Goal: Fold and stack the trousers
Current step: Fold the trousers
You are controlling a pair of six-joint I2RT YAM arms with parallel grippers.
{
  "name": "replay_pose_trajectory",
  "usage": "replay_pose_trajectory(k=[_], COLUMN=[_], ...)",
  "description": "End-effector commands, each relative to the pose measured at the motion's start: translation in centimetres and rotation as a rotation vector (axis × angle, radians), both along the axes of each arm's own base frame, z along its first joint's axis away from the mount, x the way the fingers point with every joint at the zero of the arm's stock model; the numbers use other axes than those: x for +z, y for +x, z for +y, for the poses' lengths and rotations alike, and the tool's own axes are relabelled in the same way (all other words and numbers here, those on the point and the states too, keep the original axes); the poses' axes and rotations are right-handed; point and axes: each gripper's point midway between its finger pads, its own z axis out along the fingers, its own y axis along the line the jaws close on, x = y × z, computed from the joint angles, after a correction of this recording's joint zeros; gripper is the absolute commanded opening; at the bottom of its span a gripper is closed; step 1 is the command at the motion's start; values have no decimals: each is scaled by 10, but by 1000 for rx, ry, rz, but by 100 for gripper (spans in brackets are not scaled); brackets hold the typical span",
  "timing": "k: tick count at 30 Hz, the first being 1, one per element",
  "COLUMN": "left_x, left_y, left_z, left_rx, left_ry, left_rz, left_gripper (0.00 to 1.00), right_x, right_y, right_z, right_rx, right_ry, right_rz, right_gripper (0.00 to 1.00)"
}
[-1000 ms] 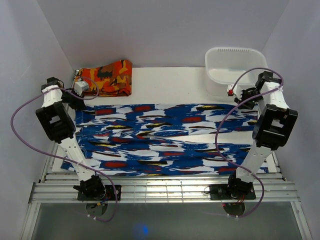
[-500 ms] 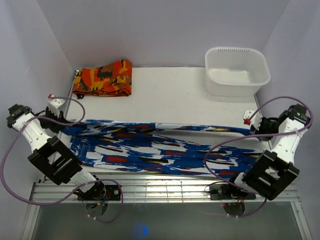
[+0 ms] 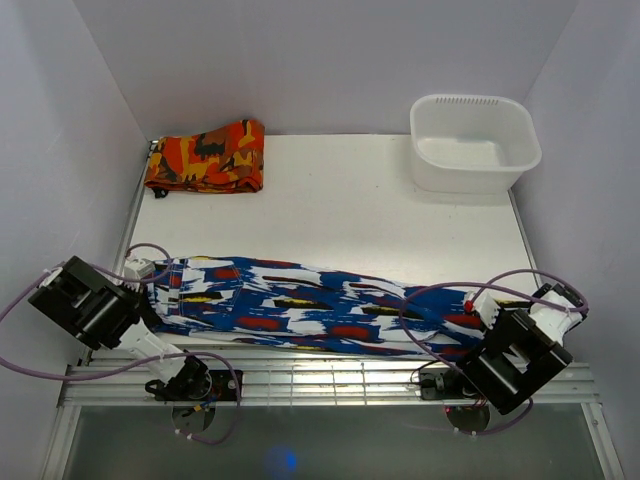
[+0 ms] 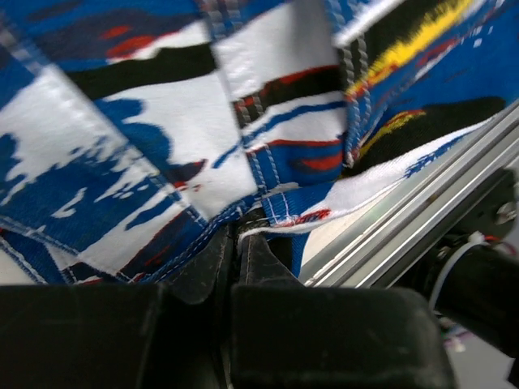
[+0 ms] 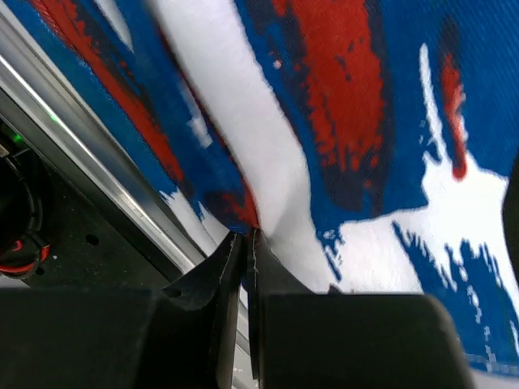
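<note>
The trousers (image 3: 310, 305), blue and white with red, yellow and black marks, lie folded lengthwise as a long band along the table's near edge. My left gripper (image 3: 152, 272) is shut on the cloth at the band's left end; in the left wrist view its fingertips (image 4: 241, 235) pinch a stitched hem of the trousers (image 4: 162, 138). My right gripper (image 3: 482, 305) is shut on the band's right end; in the right wrist view the fingertips (image 5: 246, 237) clamp a fold of the trousers (image 5: 349, 121) just above the rail.
A folded orange, red and black cloth (image 3: 207, 157) lies at the back left. A white tub (image 3: 474, 143) stands at the back right. Aluminium rails (image 3: 330, 375) run along the near edge, also seen in the left wrist view as rails (image 4: 405, 219).
Both arms have swung from the far side toward the near edge, carrying the far edge of the trousers over the near one. The spread cloth is now a narrow folded band.
</note>
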Motion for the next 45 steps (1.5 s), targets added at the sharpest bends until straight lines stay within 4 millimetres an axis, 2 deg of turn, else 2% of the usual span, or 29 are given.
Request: replay_pose_trajectory(k=[1, 2, 3, 5, 6, 7, 9, 10, 12, 15, 16, 19, 21, 24, 28, 31, 35, 38, 39, 40, 42, 44, 45], left_x=[-34, -25, -23, -19, -18, -17, -12, -10, -5, -8, -3, -3, -5, -8, 1, 33, 83, 99, 104, 98, 84, 62, 55], left_y=[31, 45, 53, 72, 77, 86, 98, 103, 114, 121, 128, 137, 138, 134, 132, 145, 159, 155, 152, 146, 136, 123, 121], left_z=[66, 76, 77, 71, 68, 60, 58, 57, 68, 82, 88, 90, 90, 90, 86, 84, 90, 89, 88, 85, 83, 77, 79], left_rx=[111, 174, 194, 209, 207, 183, 196, 193, 225, 276, 304, 350, 364, 344, 311, 291, 283, 255, 245, 216, 182, 155, 148], left_ry=[164, 163, 156, 139, 140, 140, 152, 157, 171, 187, 192, 168, 165, 177, 183, 164, 196, 203, 216, 223, 245, 240, 253], left_rz=[35, 31, 27, 38, 43, 48, 40, 35, 28, 58, 51, 66, 90, 94, 49, -70, -220, -282, -299, -297, -266, -216, -202], left_gripper=[0, 0, 0, 0, 0, 0, 0, 0, 0, 0, 0, 0, 0, 0, 0, 0, 0, 0, 0, 0, 0, 0, 0], right_x=[-14, -17, -12, -12, -9, 5, 9, 22, 25, 26, 23, 18, 24, 29, 25, 41, 74, 92, 92, 91, 74, 62, 45], right_y=[42, 47, 62, 81, 93, 114, 133, 149, 159, 174, 176, 189, 205, 211, 201, 205, 208, 209, 205, 200, 186, 178, 165], right_z=[-45, -46, -51, -58, -54, -64, -55, -60, -54, -56, -56, -51, -47, -41, -43, -45, -47, -52, -55, -56, -56, -55, -51], right_rx=[332, 313, 313, 238, 246, 227, 183, 172, 173, 184, 187, 178, 179, 171, 211, 199, 179, 174, 171, 193, 219, 244, 251], right_ry=[-204, -188, -207, -198, -185, -203, -146, -153, -130, -175, -181, -185, -188, -158, -175, -167, -147, -154, -153, -160, -171, -189, -182], right_rz=[-144, -136, -157, -151, -156, -186, -176, -202, -199, -223, -218, -209, -223, -203, -183, -241, -326, -383, -382, -375, -333, -317, -275], right_gripper=[8, 8, 8, 8, 8, 8, 8, 8, 8, 8, 8, 8, 8, 8, 8, 8, 8, 8, 8, 8, 8, 8, 8])
